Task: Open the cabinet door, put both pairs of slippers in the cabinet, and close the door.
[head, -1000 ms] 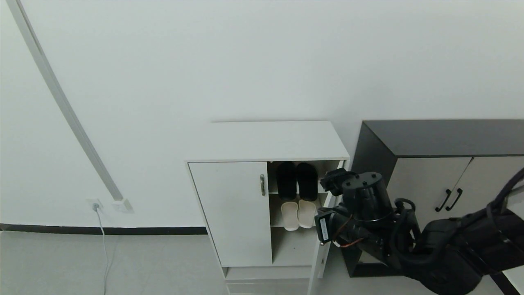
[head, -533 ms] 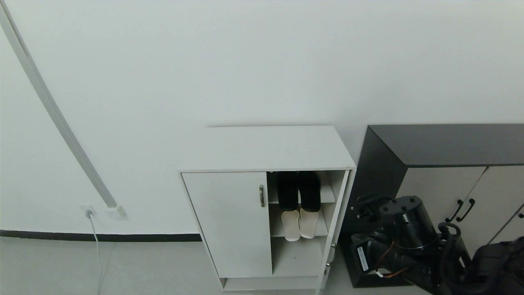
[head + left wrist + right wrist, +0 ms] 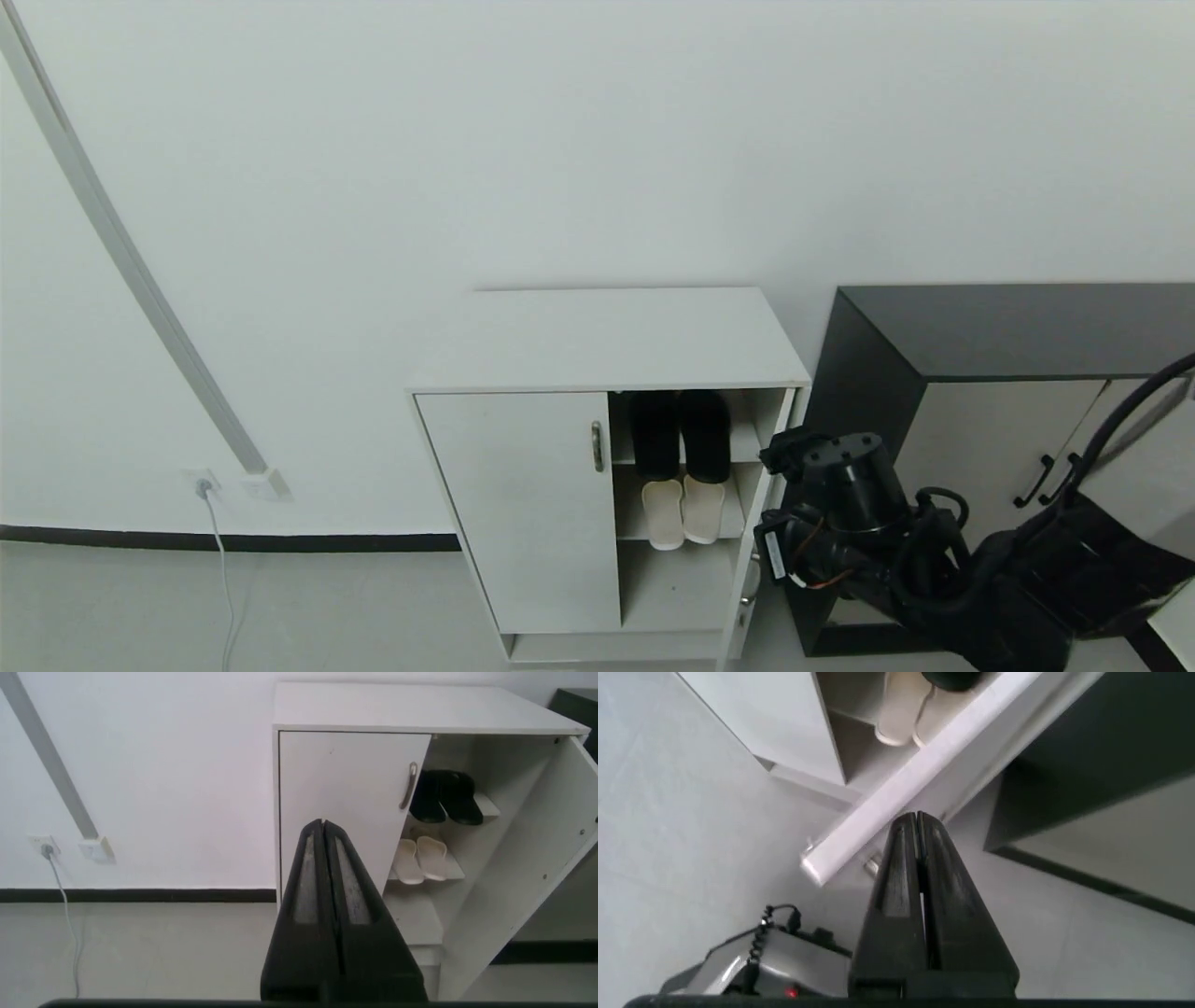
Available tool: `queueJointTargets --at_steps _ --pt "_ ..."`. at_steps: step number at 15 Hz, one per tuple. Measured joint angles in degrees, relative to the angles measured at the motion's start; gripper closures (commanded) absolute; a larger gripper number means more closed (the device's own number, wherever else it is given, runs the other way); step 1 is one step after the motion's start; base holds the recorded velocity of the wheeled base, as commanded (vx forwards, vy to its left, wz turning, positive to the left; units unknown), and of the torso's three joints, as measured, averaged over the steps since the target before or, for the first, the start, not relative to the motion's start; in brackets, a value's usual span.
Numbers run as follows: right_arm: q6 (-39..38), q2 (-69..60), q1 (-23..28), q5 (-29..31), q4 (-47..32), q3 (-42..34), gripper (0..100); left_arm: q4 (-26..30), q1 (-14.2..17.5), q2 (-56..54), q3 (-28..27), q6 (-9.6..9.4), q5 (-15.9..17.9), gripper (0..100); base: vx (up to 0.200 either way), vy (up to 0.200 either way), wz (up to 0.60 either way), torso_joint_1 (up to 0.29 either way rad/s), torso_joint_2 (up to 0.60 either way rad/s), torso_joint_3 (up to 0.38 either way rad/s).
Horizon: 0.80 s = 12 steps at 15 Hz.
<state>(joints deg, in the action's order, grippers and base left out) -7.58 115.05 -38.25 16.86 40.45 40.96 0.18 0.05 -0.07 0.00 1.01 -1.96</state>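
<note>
Slippers, both pairs, already sat inside the white cabinet (image 3: 607, 336): the black pair (image 3: 680, 434) on the top shelf and the white pair (image 3: 683, 511) on the shelf below, side by side with heels toward the front. The cabinet's right door (image 3: 523, 877) stood swung wide, while the one beside it was shut. So opening and loading looked done, and only closing that door was left.

The right gripper (image 3: 918, 821) was pressed closed with nothing between its fingers, pointing at the door's edge from the outer side, beside the dark sideboard (image 3: 1008, 327). The left gripper (image 3: 322, 826) was likewise closed and empty, held well back and facing the cabinet front.

Whether the right gripper touched the door could not be told. In the head view its tips were hidden behind the wrist, the cabinet's foot was cut off, and the black pair's toes were lost in shade under the top
</note>
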Motion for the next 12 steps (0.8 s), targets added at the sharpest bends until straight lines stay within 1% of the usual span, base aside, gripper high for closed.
queueJointTargets --at_steps 8,12 --pt "-0.2 9.3 1.0 -0.4 1.3 10.1 100 0.0 0.0 0.0 0.0 0.02 0.0 100 0.000 0.000 0.00 0.000 0.00 0.000" --pt "-0.2 14.1 1.3 -0.5 1.3 17.6 100 0.0 0.0 0.0 0.0 0.02 0.0 100 0.000 0.000 0.00 0.000 0.00 0.000"
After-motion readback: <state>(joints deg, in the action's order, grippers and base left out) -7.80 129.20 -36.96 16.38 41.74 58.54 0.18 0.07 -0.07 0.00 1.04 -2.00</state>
